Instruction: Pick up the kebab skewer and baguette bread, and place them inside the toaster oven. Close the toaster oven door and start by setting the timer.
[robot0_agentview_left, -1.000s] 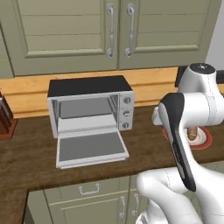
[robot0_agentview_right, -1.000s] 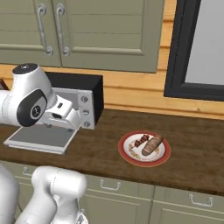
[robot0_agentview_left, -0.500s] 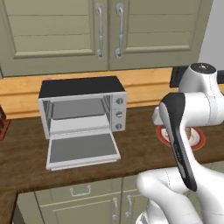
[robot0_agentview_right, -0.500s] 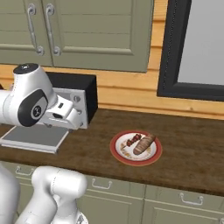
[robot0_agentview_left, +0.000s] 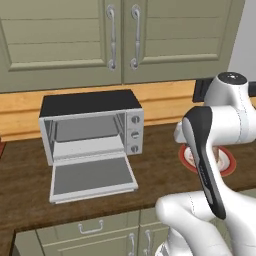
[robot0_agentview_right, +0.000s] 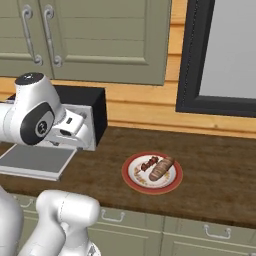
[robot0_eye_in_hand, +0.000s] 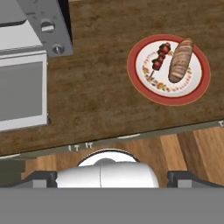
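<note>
Your fingers (robot0_eye_in_hand: 112, 175) stand wide apart and hold nothing, high over the desk (robot0_eye_in_hand: 100, 92). The skewer (robot0_eye_in_hand: 160, 56) and bread (robot0_eye_in_hand: 180, 60) lie side by side on the red-rimmed plate (robot0_eye_in_hand: 141, 82), skewer at 9 o'clock of the bread, close enough that a careless descent could nudge both or pinch the wrong one. The oven (robot0_agentview_left: 90, 131) sits well away at the plate's 9 o'clock, its door (robot0_agentview_left: 92, 177) dropped flat, cavity bare. Swing wide or you may clip that door.

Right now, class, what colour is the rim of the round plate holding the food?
The round plate has a red rim around a white centre, clearest in the hand view.
</note>
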